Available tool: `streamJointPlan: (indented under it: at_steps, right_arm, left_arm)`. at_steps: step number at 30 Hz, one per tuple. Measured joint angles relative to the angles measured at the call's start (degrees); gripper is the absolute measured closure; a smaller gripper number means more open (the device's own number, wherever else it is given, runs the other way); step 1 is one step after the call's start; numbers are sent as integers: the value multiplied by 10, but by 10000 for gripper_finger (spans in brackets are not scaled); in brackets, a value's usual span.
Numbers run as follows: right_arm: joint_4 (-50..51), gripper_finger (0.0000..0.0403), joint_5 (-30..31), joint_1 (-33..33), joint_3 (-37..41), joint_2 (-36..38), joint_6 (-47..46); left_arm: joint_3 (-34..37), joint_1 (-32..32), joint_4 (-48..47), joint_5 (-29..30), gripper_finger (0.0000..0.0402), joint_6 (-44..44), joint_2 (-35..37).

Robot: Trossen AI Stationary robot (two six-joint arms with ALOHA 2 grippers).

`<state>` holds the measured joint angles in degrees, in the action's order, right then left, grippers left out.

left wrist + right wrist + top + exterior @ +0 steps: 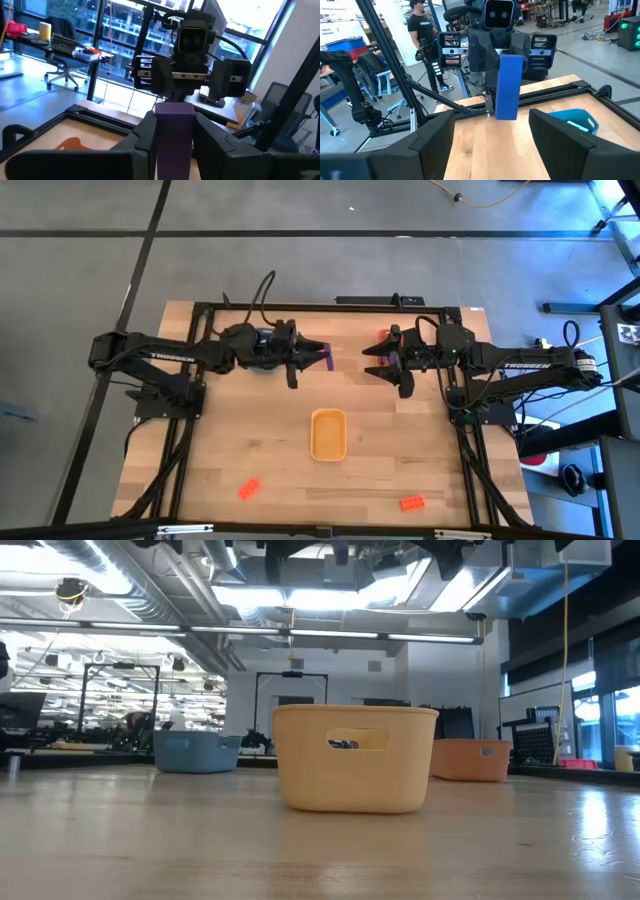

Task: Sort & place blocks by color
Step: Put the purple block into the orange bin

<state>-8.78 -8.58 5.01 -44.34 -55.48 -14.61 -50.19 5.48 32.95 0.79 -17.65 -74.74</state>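
A purple block (174, 135), judged light, stiff and smooth-sided, was gripped by its flat sides in the left claw (318, 356) above the table's (260, 440) far side; the right claw (385, 360) was held open, empty.

Ceiling lights (300, 595) are glaring at the low view's top; windows (125, 30) are backlighting the left wrist view.

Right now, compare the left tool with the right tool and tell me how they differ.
The left tool is shut on a purple block; the right tool holds nothing. The left tool's fingers sit close together against the block, while the right tool's fingers stand wide apart. Shared: both hang above the table, pointing at each other.
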Motion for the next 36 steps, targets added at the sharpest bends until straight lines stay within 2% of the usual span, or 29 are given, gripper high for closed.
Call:
streamJointPlan:
  at_steps: [6, 12, 20, 27, 32, 36]
  right_arm:
    - [0, 144, 14, 0, -1, -26, -89]
    - [-1, 144, 43, -10, -27, -117, -67]
    - [2, 144, 33, -11, -99, -210, -29]
    - [-27, 144, -3, -11, -118, -221, -33]
    - [-43, 144, 4, -11, -118, -221, -33]
    - [-36, 144, 20, -11, -117, -222, -34]
  left_arm:
    - [0, 0, 6, -13, 318, -2, 0]
    - [0, -2, 4, -19, 318, 0, 0]
    - [0, -7, -10, -23, 318, 2, 1]
    - [0, -7, -16, -3, 318, 17, 0]
    - [0, -6, -11, 7, 318, 18, 0]
    - [0, -6, 0, -18, 318, 17, 0]
